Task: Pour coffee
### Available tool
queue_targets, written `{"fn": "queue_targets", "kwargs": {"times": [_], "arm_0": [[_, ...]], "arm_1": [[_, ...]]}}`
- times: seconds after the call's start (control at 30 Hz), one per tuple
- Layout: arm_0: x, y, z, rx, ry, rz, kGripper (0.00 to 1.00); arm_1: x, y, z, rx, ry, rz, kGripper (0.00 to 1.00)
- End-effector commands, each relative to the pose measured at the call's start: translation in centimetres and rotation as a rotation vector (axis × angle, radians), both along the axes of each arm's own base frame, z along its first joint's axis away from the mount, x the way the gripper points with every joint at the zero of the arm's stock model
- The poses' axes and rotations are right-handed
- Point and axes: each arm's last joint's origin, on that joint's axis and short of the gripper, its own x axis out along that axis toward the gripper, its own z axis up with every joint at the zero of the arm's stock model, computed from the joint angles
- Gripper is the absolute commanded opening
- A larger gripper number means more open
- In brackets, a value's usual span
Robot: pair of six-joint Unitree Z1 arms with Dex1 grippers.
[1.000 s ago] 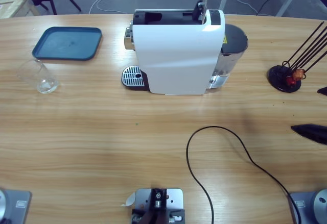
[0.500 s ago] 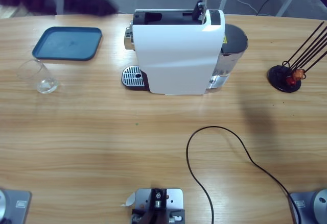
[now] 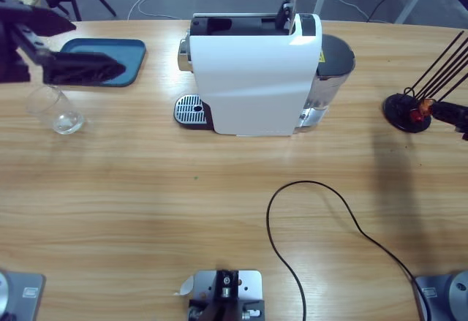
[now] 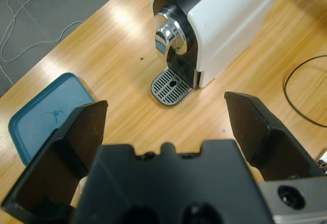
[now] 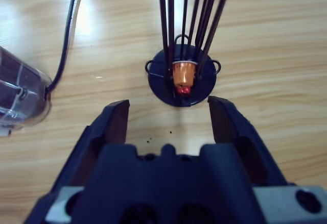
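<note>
The scene is evenly and brightly lit from above. The table [image 3: 146, 211] is rendered in warm tones, and pale glare patches are seen on it in both wrist views. A soft, diffuse shadow is cast on the wood at the high view's right. The machine [image 3: 256, 76] is nearly blown out white, with a bright highlight on its chrome spout [image 4: 168, 32]. The left end effector [image 3: 73, 69] is smeared by motion blur in the high view. In the wrist views, the near black bodies are left soft.

Coffee machine [image 3: 252, 76] mid-table, perhaps blocking.
</note>
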Motion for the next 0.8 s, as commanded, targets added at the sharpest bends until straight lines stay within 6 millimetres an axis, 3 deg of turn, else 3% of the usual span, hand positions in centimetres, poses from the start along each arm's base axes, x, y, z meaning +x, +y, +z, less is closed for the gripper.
{"fn": "queue_targets", "kwargs": {"times": [0.03, 0.33, 0.4, 0.73, 0.8], "arm_0": [[0.7, -1.4, 0.0, 0.014, 0.012, 0.006, 1.000], [0.7, -1.4, -0.2, 0.019, 0.018, 0.008, 1.000], [0.8, -1.5, -0.3, 0.019, 0.021, 0.009, 1.000], [0.8, -1.5, -0.4, 0.016, 0.027, 0.011, 1.000], [0.9, -1.8, -0.4, 0.016, 0.030, 0.011, 1.000]], "arm_1": [[2.0, -0.2, -4.1, -0.004, 0.036, -0.007, 0.591], [3.2, -1.2, -4.9, -0.011, 0.045, -0.036, 0.582], [3.4, -1.1, -5.1, -0.016, 0.055, -0.030, 0.462], [3.7, -1.2, -5.8, -0.029, 0.060, -0.027, 0.458], [3.6, -1.2, -5.8, -0.033, 0.057, -0.025, 0.352]]}}
